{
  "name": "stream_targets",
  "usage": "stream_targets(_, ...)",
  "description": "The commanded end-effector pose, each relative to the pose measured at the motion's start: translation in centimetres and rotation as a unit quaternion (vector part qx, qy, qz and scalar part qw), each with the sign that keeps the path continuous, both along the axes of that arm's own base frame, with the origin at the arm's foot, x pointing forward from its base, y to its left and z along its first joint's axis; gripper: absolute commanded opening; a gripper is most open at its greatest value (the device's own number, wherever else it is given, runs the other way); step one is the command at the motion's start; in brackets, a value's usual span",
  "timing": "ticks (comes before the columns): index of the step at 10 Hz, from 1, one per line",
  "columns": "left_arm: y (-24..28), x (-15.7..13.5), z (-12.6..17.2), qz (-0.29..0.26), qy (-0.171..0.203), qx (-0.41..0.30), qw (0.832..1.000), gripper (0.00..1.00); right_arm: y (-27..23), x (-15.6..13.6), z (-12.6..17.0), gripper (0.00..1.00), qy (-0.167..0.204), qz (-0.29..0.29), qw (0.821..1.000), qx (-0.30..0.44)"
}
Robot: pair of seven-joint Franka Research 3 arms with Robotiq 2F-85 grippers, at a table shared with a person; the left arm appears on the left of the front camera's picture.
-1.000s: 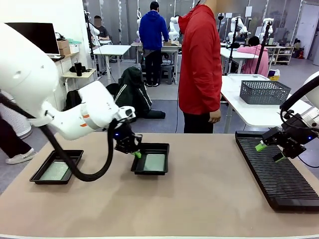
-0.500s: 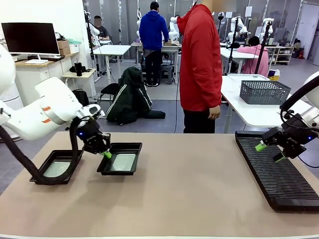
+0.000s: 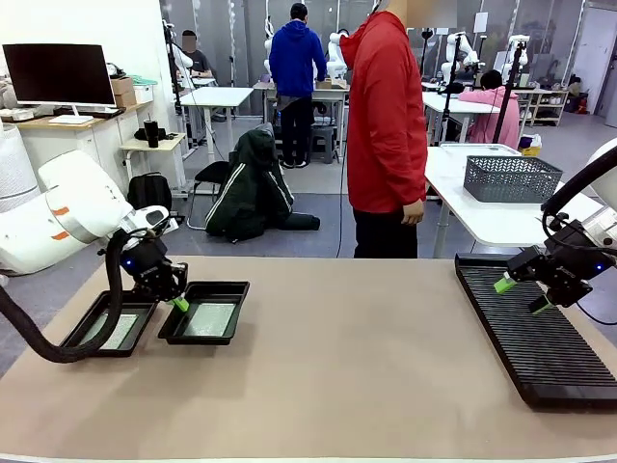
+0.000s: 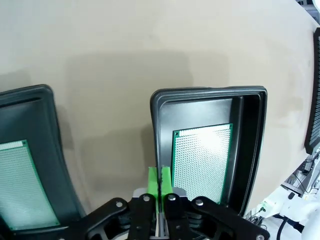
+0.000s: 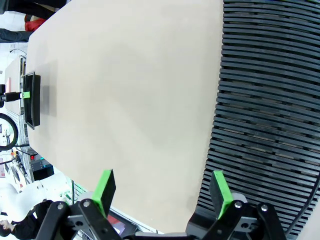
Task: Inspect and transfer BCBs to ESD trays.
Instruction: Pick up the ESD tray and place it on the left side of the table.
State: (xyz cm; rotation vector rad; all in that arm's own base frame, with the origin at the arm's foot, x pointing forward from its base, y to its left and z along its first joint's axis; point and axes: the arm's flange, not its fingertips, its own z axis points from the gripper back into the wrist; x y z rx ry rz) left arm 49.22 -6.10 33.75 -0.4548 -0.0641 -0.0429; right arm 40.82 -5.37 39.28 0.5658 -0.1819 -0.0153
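Two black ESD trays are at the table's left. Each has a green BCB lying flat inside. The right tray (image 3: 229, 289) holds a BCB (image 3: 209, 319), and my left gripper (image 3: 179, 304) is shut on its left rim. In the left wrist view the pressed green pads (image 4: 160, 179) pinch that rim (image 4: 156, 125), with the BCB (image 4: 202, 160) just beyond. The left tray (image 3: 82, 333) with its BCB (image 3: 118, 331) lies close beside it; the same tray (image 4: 47, 135) and BCB (image 4: 20, 185) show in the wrist view. My right gripper (image 3: 521, 294) (image 5: 162, 192) hovers open over the ribbed rack, holding nothing.
A long black ribbed rack (image 3: 540, 333) (image 5: 270, 100) lies along the table's right side. A person in a red top (image 3: 386, 125) stands at the far edge. A grey mesh basket (image 3: 511, 178) sits on another table behind. Bare tabletop (image 3: 366, 357) spans the middle.
My left gripper has carried the tray it holds leftwards just above the table until it is near the other tray. The right arm has stayed still.
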Motion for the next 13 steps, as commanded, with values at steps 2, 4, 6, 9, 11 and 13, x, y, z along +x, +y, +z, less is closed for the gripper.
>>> stream_targets(2, 1.3, -0.6, -0.6, 0.012, -0.011, 0.024, 1.000, 0.03, 0.1, -0.1, 0.1, 1.00, 0.002, -0.002, 1.000, 0.000)
stream_targets(4, 1.9, -0.6, -1.2, 0.019, -0.010, 0.037, 0.999, 0.03, 0.1, -0.1, 0.1, 1.00, 0.002, -0.002, 1.000, 0.000)
stream_targets(6, 2.5, -0.6, -1.6, 0.029, -0.012, 0.045, 0.999, 0.03, 0.1, -0.1, 0.1, 1.00, 0.002, -0.002, 1.000, 0.000)
stream_targets(9, 2.7, -0.5, -2.2, 0.041, -0.014, 0.055, 0.998, 0.03, 0.1, -0.1, 0.1, 1.00, 0.002, -0.002, 1.000, 0.000)
stream_targets(11, 2.3, -0.4, -2.7, 0.048, -0.011, 0.066, 0.997, 0.03, 0.1, -0.1, 0.1, 1.00, 0.002, -0.002, 1.000, 0.000)
stream_targets(13, 2.0, -0.4, -2.9, 0.054, -0.013, 0.077, 0.996, 0.03, 0.1, -0.1, 0.1, 1.00, 0.002, -0.002, 1.000, 0.000)
